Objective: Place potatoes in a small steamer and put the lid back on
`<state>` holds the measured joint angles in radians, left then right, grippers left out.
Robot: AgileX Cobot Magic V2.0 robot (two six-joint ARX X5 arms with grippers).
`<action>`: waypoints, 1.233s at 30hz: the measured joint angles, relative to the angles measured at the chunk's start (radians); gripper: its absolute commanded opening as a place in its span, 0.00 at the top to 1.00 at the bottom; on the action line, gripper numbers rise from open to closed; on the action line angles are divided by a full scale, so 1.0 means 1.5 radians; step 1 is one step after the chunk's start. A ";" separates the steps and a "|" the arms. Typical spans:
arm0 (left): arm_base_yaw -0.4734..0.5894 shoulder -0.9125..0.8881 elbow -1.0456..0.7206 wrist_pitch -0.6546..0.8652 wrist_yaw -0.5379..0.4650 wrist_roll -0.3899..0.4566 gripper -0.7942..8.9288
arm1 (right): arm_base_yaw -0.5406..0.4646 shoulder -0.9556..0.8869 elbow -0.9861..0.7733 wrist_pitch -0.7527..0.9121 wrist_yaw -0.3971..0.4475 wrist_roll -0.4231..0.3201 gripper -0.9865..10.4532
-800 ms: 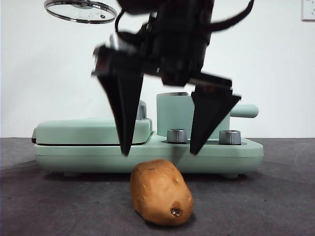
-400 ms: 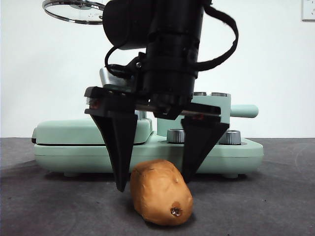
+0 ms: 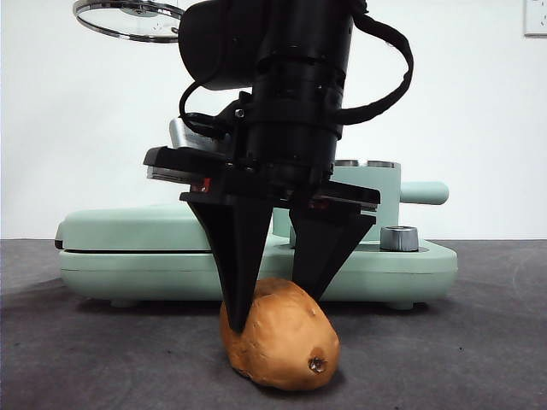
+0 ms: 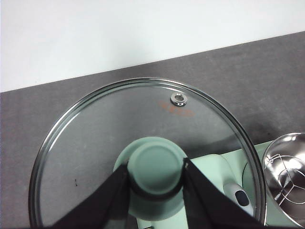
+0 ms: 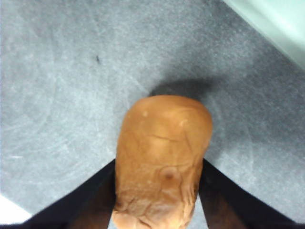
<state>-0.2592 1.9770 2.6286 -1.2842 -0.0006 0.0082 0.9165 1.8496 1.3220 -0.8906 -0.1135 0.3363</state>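
The orange-brown potato [image 3: 282,339] lies on the dark table in front of the appliance, dark spot toward the camera. My right gripper [image 3: 273,312] has come down from above and its jaws press both sides of the potato [image 5: 162,152], which still rests on the table. The mint-green steamer pot [image 3: 386,195] stands behind the arm, lidless, its steel inside showing in the left wrist view [image 4: 287,177]. My left gripper [image 4: 156,167] is shut on the green knob of the glass lid [image 4: 109,124] and holds the lid [image 3: 137,19] high at the upper left.
The pot sits on a mint-green base [image 3: 419,266] with a steel dial [image 3: 398,237]. A flat green lidded griddle [image 3: 137,229] fills the base's left half. Bare dark table [image 3: 68,359] lies on both sides of the potato.
The right gripper dropped from above the potato to table level and its jaws closed in onto the potato's sides. The potato shifted slightly. The lid stayed held up high.
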 measured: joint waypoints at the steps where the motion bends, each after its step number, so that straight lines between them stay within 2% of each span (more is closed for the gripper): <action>1: 0.000 0.000 0.000 0.000 0.000 0.000 0.90 | -0.001 0.000 0.002 -0.004 0.000 0.000 0.74; 5: 0.000 0.000 0.000 0.000 0.000 0.000 0.90 | -0.008 0.001 0.048 -0.071 -0.001 0.000 0.74; 11: 0.014 0.000 0.000 0.000 0.002 0.000 0.90 | -0.032 0.001 0.204 -0.159 0.009 -0.018 0.74; 17: 0.041 0.000 0.000 0.000 0.002 0.000 0.90 | -0.090 0.001 0.377 -0.170 0.056 -0.048 0.74; 21: 0.050 0.000 0.000 0.000 0.001 0.000 0.90 | -0.146 0.001 0.455 -0.167 0.061 -0.060 0.74; 30: 0.057 0.000 0.000 0.000 0.001 0.000 0.90 | -0.268 0.009 0.470 -0.128 0.060 -0.086 0.74; 37: 0.053 0.000 0.000 0.000 0.007 0.000 0.90 | -0.313 0.068 0.470 -0.109 0.023 -0.100 0.74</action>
<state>-0.1799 1.9770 2.6286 -1.2839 0.0097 0.0086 0.4469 1.9511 2.0277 -1.0538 -0.0788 0.1864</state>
